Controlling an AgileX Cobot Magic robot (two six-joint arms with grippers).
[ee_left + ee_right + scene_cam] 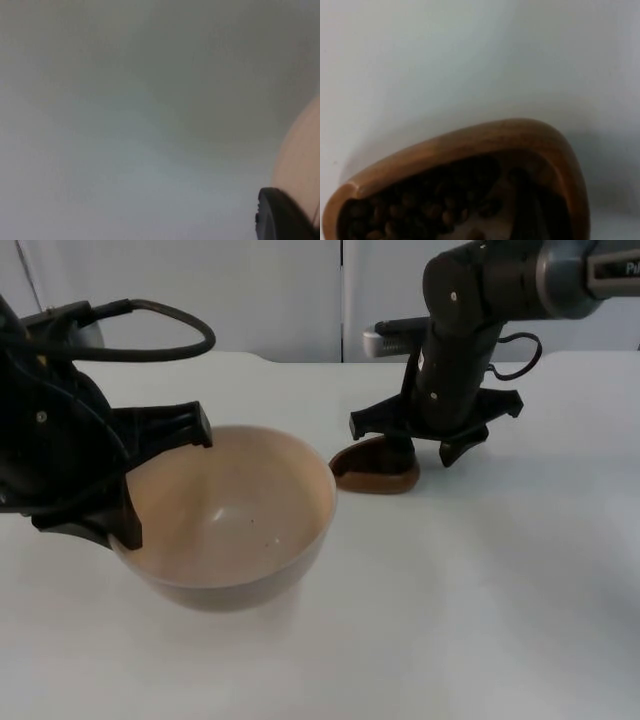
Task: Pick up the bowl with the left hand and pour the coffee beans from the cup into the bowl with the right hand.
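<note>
A wide cream bowl [235,520] hangs near the front left of the table, its inside bare. My left gripper [133,492] is shut on the bowl's left rim; the left wrist view has the bowl's outer wall [301,160] beside a black fingertip [280,216]. A small brown wooden cup [375,468] with coffee beans [425,207] in it rests on the table just right of the bowl. My right gripper [401,448] reaches straight down onto the cup's rim. The cup's brown wall [470,142] is close up in the right wrist view.
The white table top [500,590] stretches open to the front and right of the cup. The grey partition wall [280,290] closes off the far edge behind both arms.
</note>
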